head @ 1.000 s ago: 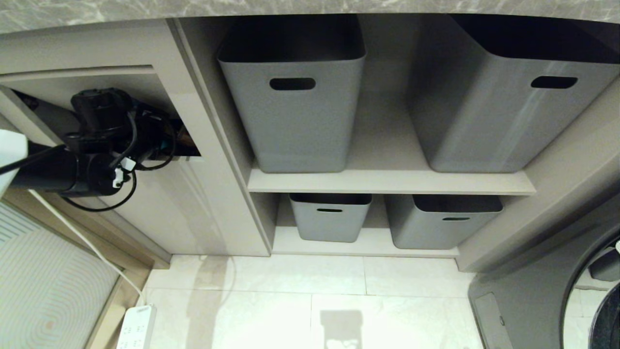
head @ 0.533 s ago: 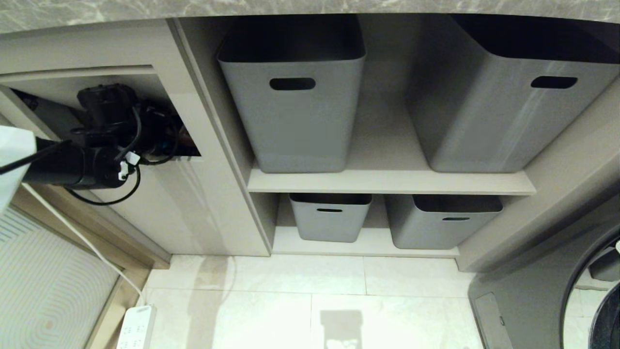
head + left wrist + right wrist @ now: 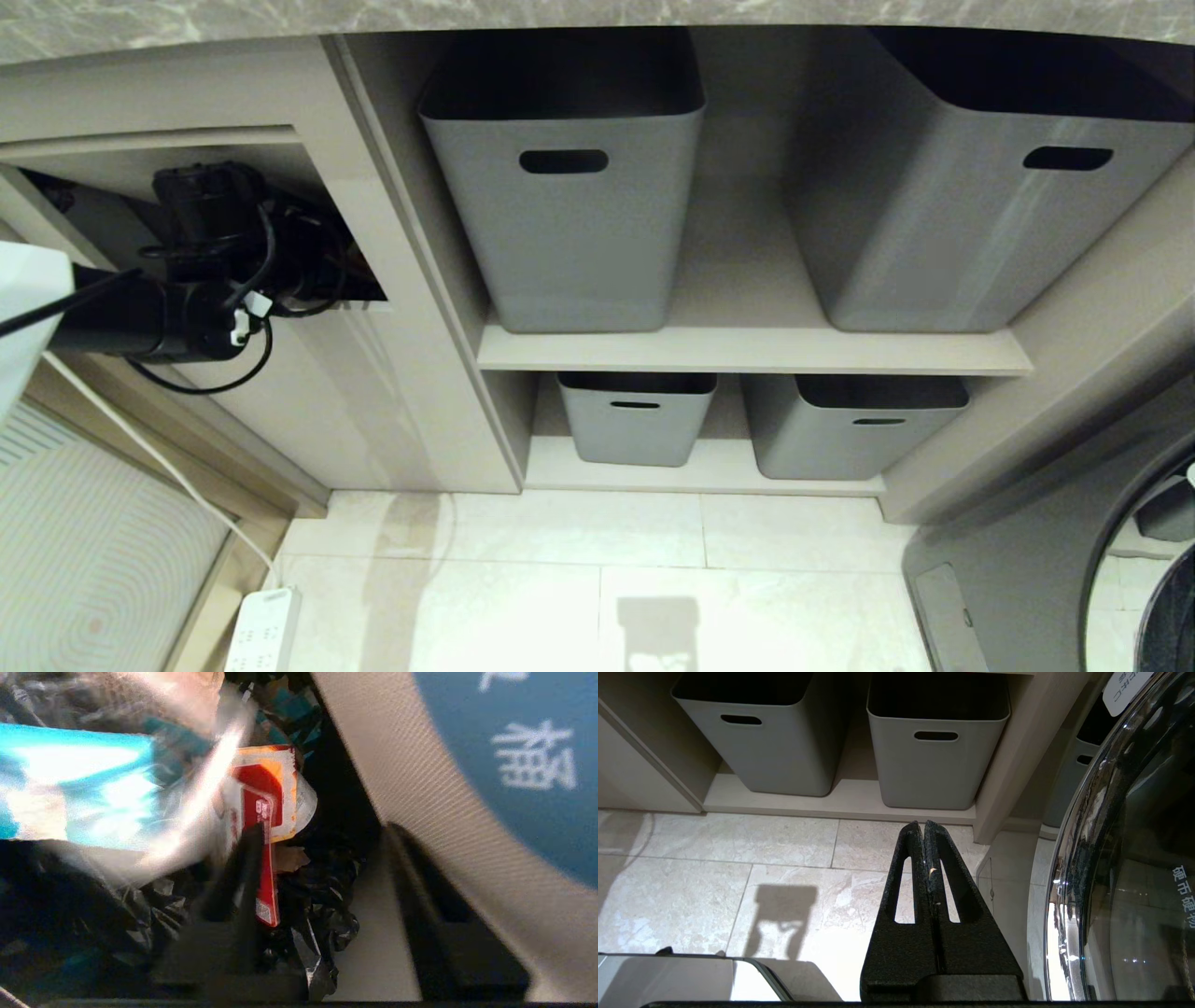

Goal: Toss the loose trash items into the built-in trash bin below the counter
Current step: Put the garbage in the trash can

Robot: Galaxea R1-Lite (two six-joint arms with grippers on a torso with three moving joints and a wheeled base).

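Counter: the long grey marble-look slab (image 3: 597, 19) with white veining runs along the top edge of the head frame.
Cabinet and bin: the beige cabinet front (image 3: 308, 392) fills the left of the head frame; its rectangular swing flap (image 3: 448, 826), with a blue sticker, is pushed inward, and the bin opening (image 3: 364, 280) shows dark at upper left.
Tubs: four grey plastic tubs with slot handles (image 3: 565, 177) stand on plain beige shelves (image 3: 747, 350) at centre and right, not part of the job.
Left arm: the black left gripper (image 3: 308, 261) is inside the opening. In its wrist view the fingers (image 3: 243, 872) stand apart, not clamped on anything.
Trash: a clear red-and-yellow-edged wrapper (image 3: 264, 807) lies just past the near finger, over a black bin liner (image 3: 322, 896); a blurred teal-faced piece (image 3: 74, 784) fills the upper left of that view. I cannot tell if the wrapper is touching the finger or already free.
Right arm: the right gripper (image 3: 927, 828) is parked low over the pale floor tiles (image 3: 714, 872), fingers pressed together, empty.
Risk: the wrapper looks light and clingy, so it may stick to a finger and ride back out. The flap rests against the arm, so a quick pull-back could snag it or flick scraps onto the floor.
Stage: I judge this is the release into the bin.
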